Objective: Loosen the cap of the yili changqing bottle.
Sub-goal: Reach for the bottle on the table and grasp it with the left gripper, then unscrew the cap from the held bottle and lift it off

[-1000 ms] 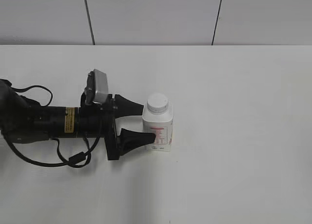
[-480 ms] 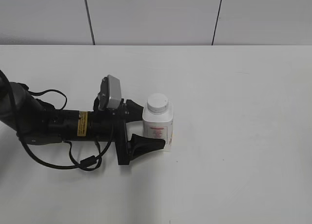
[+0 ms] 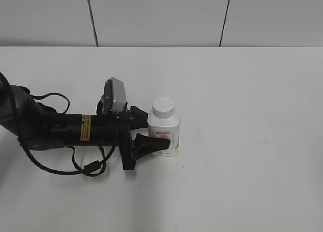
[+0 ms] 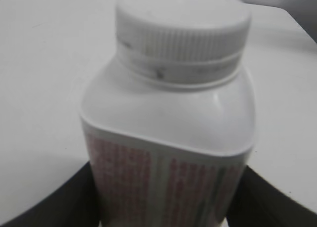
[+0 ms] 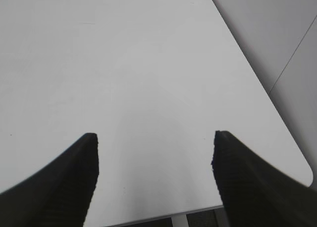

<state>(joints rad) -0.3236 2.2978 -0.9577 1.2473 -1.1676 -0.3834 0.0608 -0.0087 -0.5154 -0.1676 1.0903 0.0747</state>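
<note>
The yili changqing bottle (image 3: 165, 133), a small squat white bottle with a red-print label, stands upright on the white table. Its white ribbed cap (image 3: 163, 106) sits on the neck. My left gripper (image 3: 153, 128) reaches in from the left, with its black fingers pressed against both sides of the bottle's body below the shoulders. In the left wrist view the bottle (image 4: 168, 133) fills the frame, the cap (image 4: 182, 34) is on top, and a dark finger (image 4: 47, 209) touches each side of the label. My right gripper (image 5: 154, 160) is open and empty above bare table, and is out of the exterior view.
The white table (image 3: 242, 90) runs back to a grey panelled wall (image 3: 161, 14). The left arm's cables (image 3: 81, 166) lie on the table at the left. In the right wrist view, the table's right edge and rounded corner (image 5: 302, 162) are close by.
My left arm slid right towards the bottle, then its near finger closed in against the bottle's side. The bottle has stayed in place and upright.
</note>
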